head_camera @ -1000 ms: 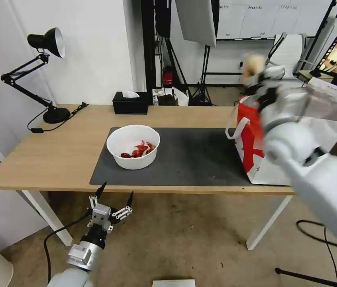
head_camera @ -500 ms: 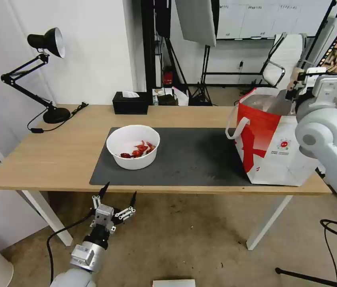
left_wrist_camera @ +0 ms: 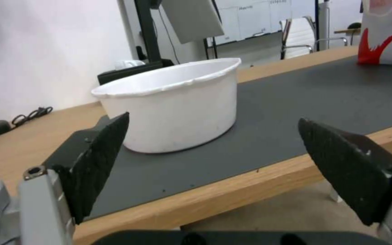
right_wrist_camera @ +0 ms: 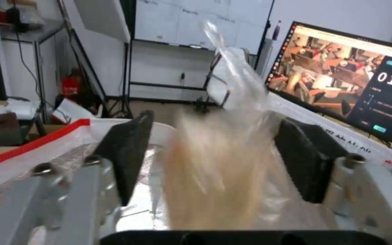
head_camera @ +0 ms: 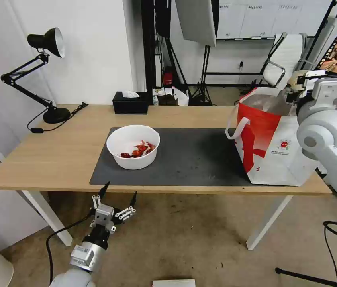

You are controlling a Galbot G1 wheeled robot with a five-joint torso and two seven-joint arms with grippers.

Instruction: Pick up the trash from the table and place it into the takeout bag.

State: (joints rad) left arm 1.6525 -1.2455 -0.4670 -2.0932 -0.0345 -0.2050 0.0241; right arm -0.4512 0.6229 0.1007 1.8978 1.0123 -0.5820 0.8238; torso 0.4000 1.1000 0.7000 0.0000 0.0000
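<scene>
Behind our counter (head_camera: 61, 155) stands a studio. Our right gripper (right_wrist_camera: 214, 160) hangs over the takeout bag (head_camera: 270, 143) at far right, jaws spread, yellowish plastic wad (right_wrist_camera: 214, 173) between them. Left gripper (head_camera: 114, 197), jaws spread, waits nearest the bowl (head_camera: 133, 151), just short of it.

Yellowish plastic wad (right_wrist_camera: 218, 177) betw. right gripper (right_wrist_camera: 214, 160) pads — motion-blurred, grip contact unclear; takeout bag (head_camera: 274, 139) interior mostly hidden.

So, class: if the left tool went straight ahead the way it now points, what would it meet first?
Probably the bowl. The open left tool sits above and just in front of the table's front edge, angled upward, with the bowl between its fingers in the wrist view. Depth is unclear.
</scene>
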